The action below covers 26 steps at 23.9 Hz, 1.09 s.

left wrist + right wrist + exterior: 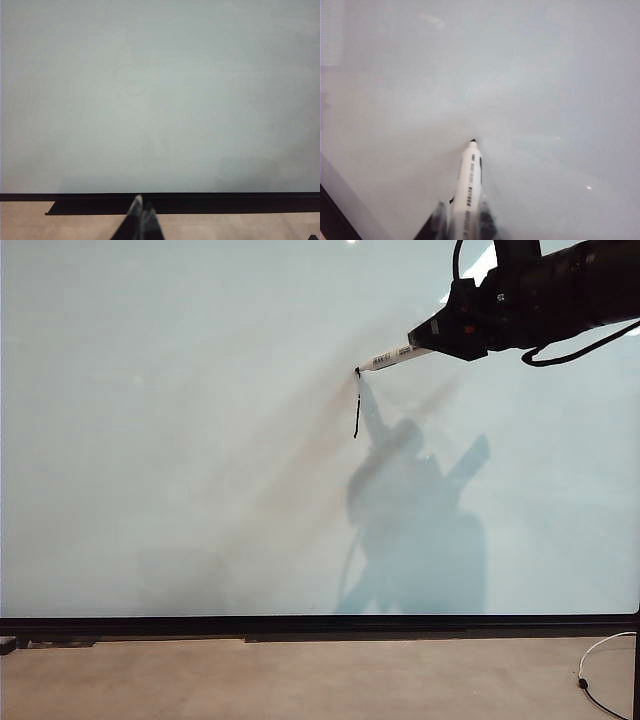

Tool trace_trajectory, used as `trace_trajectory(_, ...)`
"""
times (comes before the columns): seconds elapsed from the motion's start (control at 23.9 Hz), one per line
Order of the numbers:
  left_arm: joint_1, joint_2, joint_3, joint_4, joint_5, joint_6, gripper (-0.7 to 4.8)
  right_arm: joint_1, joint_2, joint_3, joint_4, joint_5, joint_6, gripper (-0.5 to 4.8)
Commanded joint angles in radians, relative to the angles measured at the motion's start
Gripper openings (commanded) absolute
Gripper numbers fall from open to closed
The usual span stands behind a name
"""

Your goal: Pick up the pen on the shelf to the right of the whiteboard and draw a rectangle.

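Note:
The whiteboard (pixel 200 460) fills nearly the whole exterior view, pale and glossy with a thin black lower frame. My right gripper (pixel 425 340) reaches in from the upper right, shut on the pen (pixel 392 358), a slim white marker with dark print. The pen's dark tip touches the board at the top of a short black vertical stroke (pixel 357 410). In the right wrist view the pen (pixel 469 187) stands between the fingers of my right gripper (pixel 465 220), tip on the board. No full rectangle shows. My left gripper (pixel 142 207) is shut and empty, low before the board's lower edge. The shelf is out of view.
A tan surface (pixel 300 680) lies below the board's black frame (pixel 320 625). A white cable (pixel 600 665) curls at the lower right. The right arm's shadow (pixel 420 530) falls on the board under the pen.

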Motion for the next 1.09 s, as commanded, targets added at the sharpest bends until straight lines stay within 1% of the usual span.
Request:
trace_trajectory(0.04,0.0,0.0,0.003,0.006,0.0,0.005,-0.05,0.0,-0.008,0.007,0.019,0.016,0.048,-0.04)
trace_trajectory(0.46,0.0,0.0,0.003,0.006,0.0,0.005,-0.04,-0.001,-0.008,0.007,0.063,0.016,0.163,-0.04)
trace_trajectory(0.88,0.0,0.0,0.003,0.006,0.0,0.005,-0.04,-0.003,-0.011,0.007,0.055,0.037,0.163,-0.04)
trace_trajectory(1.09,0.0,0.0,0.003,0.006,0.0,0.005,-0.04,-0.017,-0.032,0.006,0.019,0.041,0.155,-0.04)
